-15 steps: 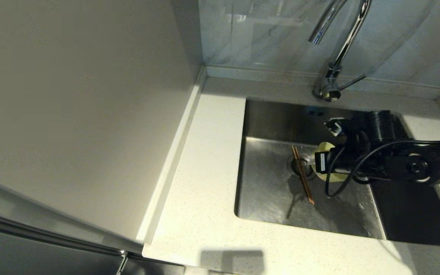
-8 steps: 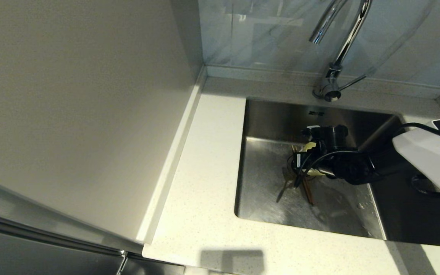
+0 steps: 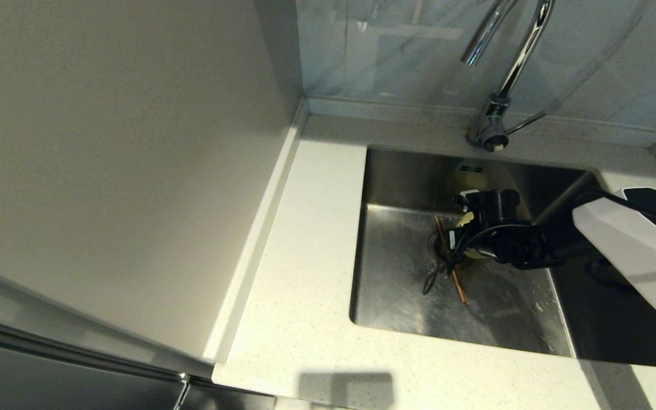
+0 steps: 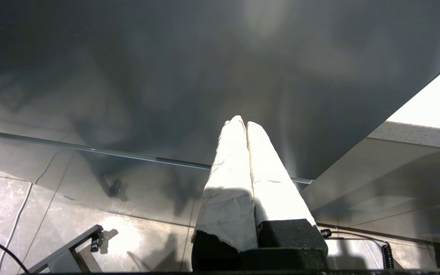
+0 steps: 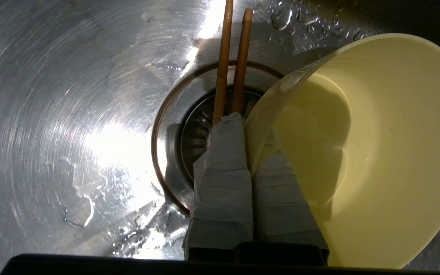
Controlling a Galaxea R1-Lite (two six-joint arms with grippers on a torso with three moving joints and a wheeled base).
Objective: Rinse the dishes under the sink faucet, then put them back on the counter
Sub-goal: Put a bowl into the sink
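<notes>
Bowl (image 5: 376,152) rim pinched by right gripper (image 5: 248,126), chopsticks (image 5: 231,57) partly hidden

From my head view, my own wrist covers most of the yellow bowl (image 3: 472,221) and a little of the chopsticks (image 3: 458,285) (most of their length shows). The faucet (image 3: 501,85) is cut off at the top edge.

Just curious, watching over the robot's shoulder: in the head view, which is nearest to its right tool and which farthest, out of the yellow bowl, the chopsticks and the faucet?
1. Yellow bowl: pinched by its rim in the right tool, low in the sink.
2. Chopsticks: lying over the drain, just left of the tool.
3. Faucet: on the counter behind the sink, farthest.
</notes>
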